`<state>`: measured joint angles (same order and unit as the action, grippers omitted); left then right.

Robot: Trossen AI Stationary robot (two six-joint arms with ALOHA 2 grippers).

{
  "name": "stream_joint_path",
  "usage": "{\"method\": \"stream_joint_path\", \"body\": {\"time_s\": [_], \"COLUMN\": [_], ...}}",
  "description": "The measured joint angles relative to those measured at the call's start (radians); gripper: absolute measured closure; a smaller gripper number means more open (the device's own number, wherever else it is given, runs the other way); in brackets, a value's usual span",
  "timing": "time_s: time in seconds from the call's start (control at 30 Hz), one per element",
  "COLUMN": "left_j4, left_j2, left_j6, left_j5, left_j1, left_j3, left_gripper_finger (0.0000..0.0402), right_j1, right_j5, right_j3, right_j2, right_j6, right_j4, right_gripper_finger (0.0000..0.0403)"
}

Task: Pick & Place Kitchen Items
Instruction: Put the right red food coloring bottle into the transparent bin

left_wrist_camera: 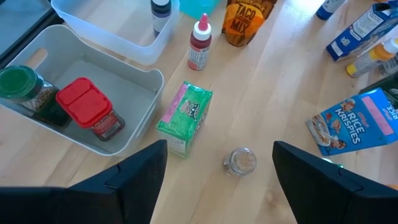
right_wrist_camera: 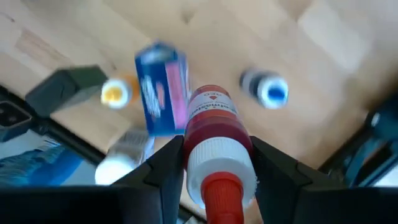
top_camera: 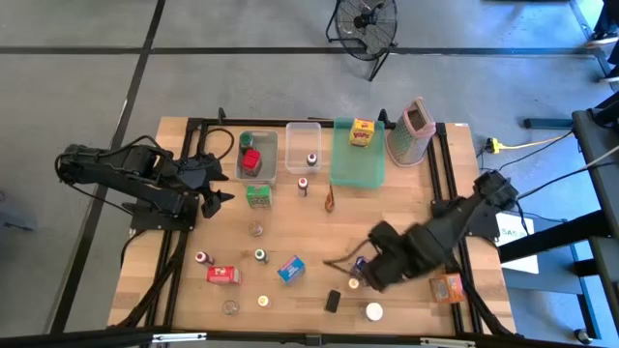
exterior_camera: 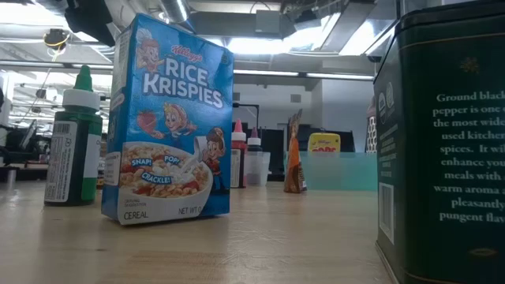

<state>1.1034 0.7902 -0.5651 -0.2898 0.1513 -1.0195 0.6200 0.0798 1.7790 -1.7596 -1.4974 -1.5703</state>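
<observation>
one red-capped red bottle [right_wrist_camera: 214, 140] in right gripper [right_wrist_camera: 214, 168].

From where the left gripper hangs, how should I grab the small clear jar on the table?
Come straight down and pinch the small clear jar across its round sides, below the lid. It stands upright, apart from the green box, and the open left gripper is high above and off to one side of it.

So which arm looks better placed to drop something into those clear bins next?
Probably the right, in one sense: its gripper is shut on a red-capped bottle. But it sits far from the clear bins. The left gripper hovers open beside them, holding nothing.
</observation>
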Motion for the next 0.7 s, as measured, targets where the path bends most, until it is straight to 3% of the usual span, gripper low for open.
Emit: {"method": "stream_joint_path", "body": {"time_s": [0.17, 0.47, 0.7], "left_j4": [0.0, 0.017, 0.031], "left_j2": [0.0, 0.0, 0.0], "left_j6": [0.003, 0.003, 0.017], "left_j5": [-0.003, -0.004, -0.007], "left_j1": [0.0, 0.0, 0.0], "left_j3": [0.0, 0.0, 0.0], "left_gripper_finger": [0.0116, 0.0115, 0.0114], "right_j1": [-0.128, -0.346, -0.567], "right_j5": [0.061, 0.184, 0.175], "right_j3": [0.029, 0.234, 0.29], "right_j2": [0.009, 0.011, 0.013], "right_j6": [0.215, 0.608, 0.917], "right_j4": [0.0, 0.0, 0.051], "right_gripper_finger": [0.0247, 0.0247, 0.0247]}}
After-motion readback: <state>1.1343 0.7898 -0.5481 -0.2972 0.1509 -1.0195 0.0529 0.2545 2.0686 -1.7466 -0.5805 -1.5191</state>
